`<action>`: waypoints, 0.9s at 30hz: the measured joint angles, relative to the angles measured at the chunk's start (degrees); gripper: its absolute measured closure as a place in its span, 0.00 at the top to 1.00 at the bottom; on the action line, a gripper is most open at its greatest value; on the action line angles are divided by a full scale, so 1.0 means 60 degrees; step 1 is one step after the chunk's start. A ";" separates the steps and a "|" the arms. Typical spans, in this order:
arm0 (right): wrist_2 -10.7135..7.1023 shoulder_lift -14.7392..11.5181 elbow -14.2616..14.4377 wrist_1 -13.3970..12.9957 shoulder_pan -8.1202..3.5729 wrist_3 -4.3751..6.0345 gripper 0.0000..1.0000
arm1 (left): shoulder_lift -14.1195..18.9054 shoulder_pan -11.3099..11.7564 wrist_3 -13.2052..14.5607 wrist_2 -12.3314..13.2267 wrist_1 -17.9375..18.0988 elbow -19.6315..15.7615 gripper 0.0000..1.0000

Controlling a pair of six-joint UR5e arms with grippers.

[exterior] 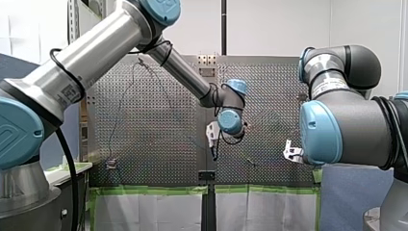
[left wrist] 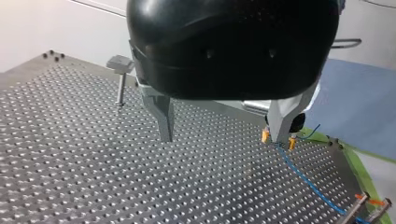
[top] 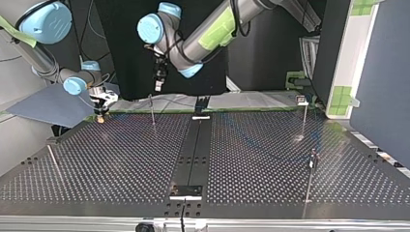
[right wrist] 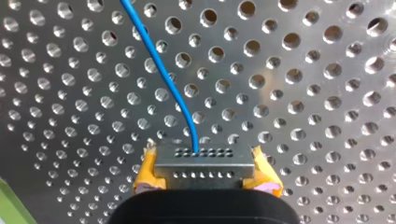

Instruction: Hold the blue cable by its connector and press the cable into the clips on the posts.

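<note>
Evidently the blue cable [right wrist: 168, 79] runs out across the perforated counter [right wrist: 317, 93] from its connector [right wrist: 204, 158], which is held low over the counter near its edge at the top view's left. I judge this is so that the free length can be steered toward the clips. My right claw [right wrist: 205, 173] is closed on that connector, its yellow pads [right wrist: 148, 173] bearing on both ends, while my left claw [left wrist: 223, 137] hangs high and away to one side of it, metal fingers wide apart and gripping nothing, a post [left wrist: 120, 86] standing well off.
</note>
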 joint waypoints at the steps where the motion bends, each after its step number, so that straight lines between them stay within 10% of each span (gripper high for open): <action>1: 0.0000 0.0000 0.0001 0.0002 -0.0002 -0.0003 0.00 | 0.0112 0.0002 -0.0023 0.0002 0.0011 -0.0115 1.00; 27: 0.0039 0.0001 0.0011 0.0254 0.0172 -0.0246 0.00 | 0.2428 0.0065 -0.1041 0.0417 0.0970 -0.2429 1.00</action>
